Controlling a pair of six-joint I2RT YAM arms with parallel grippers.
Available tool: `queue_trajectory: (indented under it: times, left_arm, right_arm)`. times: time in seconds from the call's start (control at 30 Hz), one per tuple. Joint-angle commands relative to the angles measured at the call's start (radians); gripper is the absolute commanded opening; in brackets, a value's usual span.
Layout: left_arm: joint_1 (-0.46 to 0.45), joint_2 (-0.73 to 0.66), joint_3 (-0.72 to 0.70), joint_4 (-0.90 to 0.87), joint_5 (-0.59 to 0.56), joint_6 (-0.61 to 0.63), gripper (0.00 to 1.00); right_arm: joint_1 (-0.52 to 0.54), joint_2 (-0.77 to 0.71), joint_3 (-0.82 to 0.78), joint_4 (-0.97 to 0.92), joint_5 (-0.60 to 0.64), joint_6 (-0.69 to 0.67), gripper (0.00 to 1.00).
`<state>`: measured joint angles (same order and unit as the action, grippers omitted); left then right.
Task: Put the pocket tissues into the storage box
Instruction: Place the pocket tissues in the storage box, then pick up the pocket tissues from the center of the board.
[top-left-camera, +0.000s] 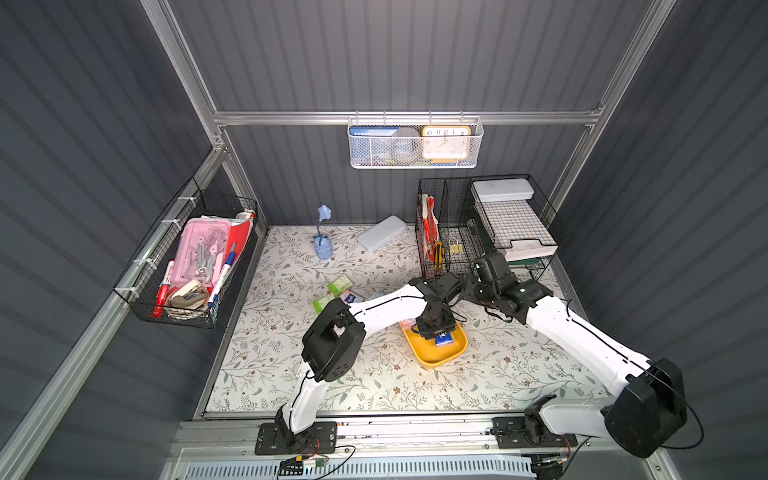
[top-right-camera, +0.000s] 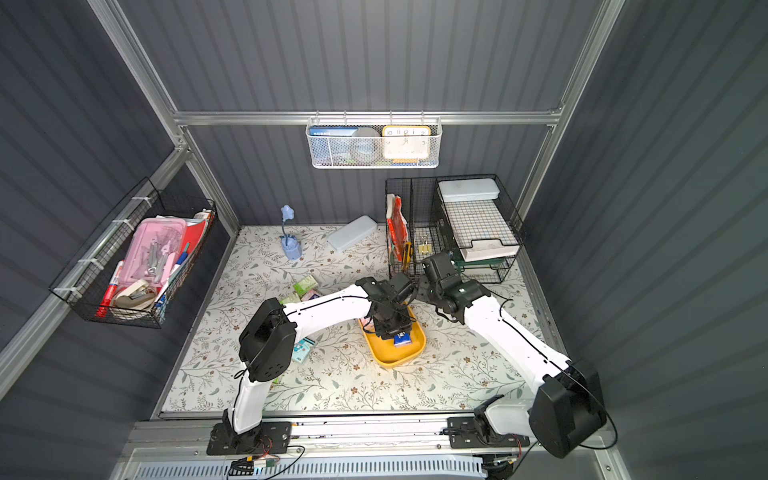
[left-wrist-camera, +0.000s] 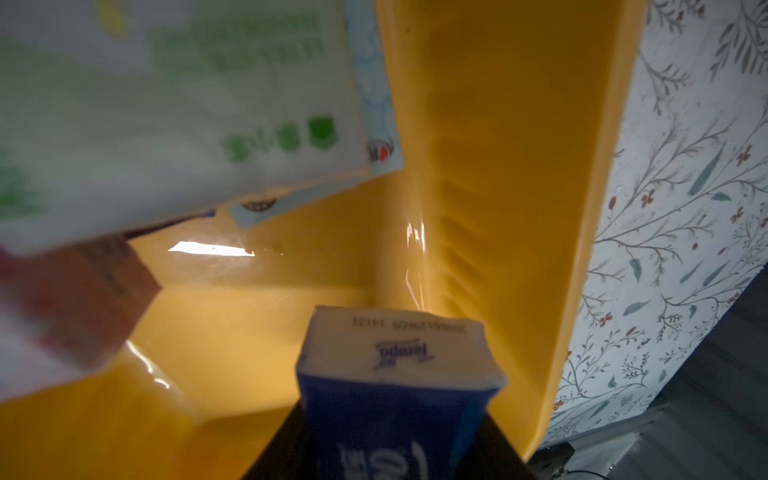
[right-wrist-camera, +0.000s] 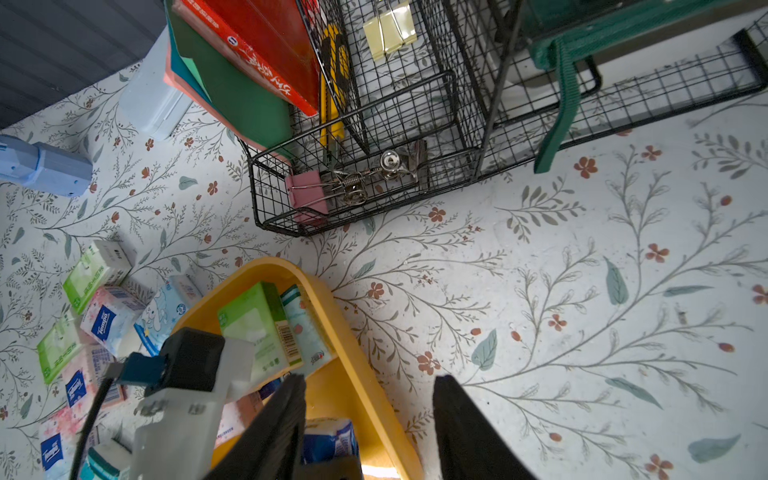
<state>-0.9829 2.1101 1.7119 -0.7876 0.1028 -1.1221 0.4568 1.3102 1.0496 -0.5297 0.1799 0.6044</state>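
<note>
The yellow storage box (top-left-camera: 432, 358) (top-right-camera: 390, 358) (right-wrist-camera: 361, 374) lies mid-table. My left gripper (top-left-camera: 444, 335) (left-wrist-camera: 395, 451) reaches down into it, and a dark blue tissue packet (left-wrist-camera: 395, 374) (right-wrist-camera: 328, 440) stands on end between its jaws. Whether they still press it does not show. A green packet (right-wrist-camera: 253, 320), a pale teal packet (right-wrist-camera: 307, 328) and a pink packet (top-left-camera: 408, 323) also lie in the box. Several loose packets (right-wrist-camera: 110, 318) (top-left-camera: 340, 286) sit on the table left of it. My right gripper (right-wrist-camera: 370, 415) hovers open and empty above the box's right rim.
A black wire organizer (top-left-camera: 478, 224) (right-wrist-camera: 374, 166) stands just behind the box, close to the right wrist. A grey-white pencil case (top-left-camera: 381, 232) and a blue flower holder (top-left-camera: 323, 245) sit at the back. A wire basket (top-left-camera: 187, 266) hangs on the left wall and a white mesh basket (top-left-camera: 413, 143) on the back wall.
</note>
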Motion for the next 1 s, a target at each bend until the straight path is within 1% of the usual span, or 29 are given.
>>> queue_trajectory:
  times: [0.0,0.07,0.13,0.2,0.4,0.47,0.53,0.63,0.77,0.87,0.97]
  left_arm:
    - [-0.003,0.033,0.047,-0.052,0.01,0.016,0.55]
    - [-0.003,0.044,0.064,-0.054,0.012,0.018,0.62]
    - [-0.003,0.05,0.072,-0.059,0.012,0.023,0.66]
    - [-0.003,0.036,0.065,-0.054,0.002,0.022,0.71]
    - [-0.003,-0.012,0.031,-0.036,-0.014,0.014,0.73]
    - [0.003,-0.028,0.04,-0.033,-0.029,-0.008,0.73]
    - [0.013,-0.037,0.073,-0.042,-0.059,0.013,0.74]
    - [0.033,-0.035,0.15,-0.09,-0.113,0.103,0.75]
    - [0.068,-0.052,0.224,-0.159,-0.186,0.268,0.75]
    - [0.11,-0.08,0.247,-0.204,-0.245,0.421,0.75]
    - [0.177,-0.114,0.218,-0.223,-0.238,0.589,0.77]
  right_arm:
    - [-0.003,-0.008,0.006,-0.004,-0.016,-0.018,0.54]
    - [-0.004,-0.007,0.007,-0.006,-0.019,-0.02,0.54]
    - [-0.004,-0.01,0.007,-0.009,-0.015,-0.02,0.54]
    - [-0.006,-0.011,0.007,-0.015,-0.006,-0.025,0.54]
    - [-0.019,-0.018,0.016,-0.049,0.036,-0.051,0.54]
    - [-0.029,-0.02,0.019,-0.059,0.043,-0.061,0.55]
    - [-0.037,-0.021,0.021,-0.07,0.047,-0.071,0.55]
    - [-0.046,-0.023,0.024,-0.074,0.043,-0.081,0.55]
    - [-0.047,-0.019,0.03,-0.074,0.024,-0.082,0.55]
    - [-0.047,-0.01,0.035,-0.072,0.002,-0.074,0.55]
    - [-0.047,0.004,0.041,-0.067,-0.024,-0.069,0.57]
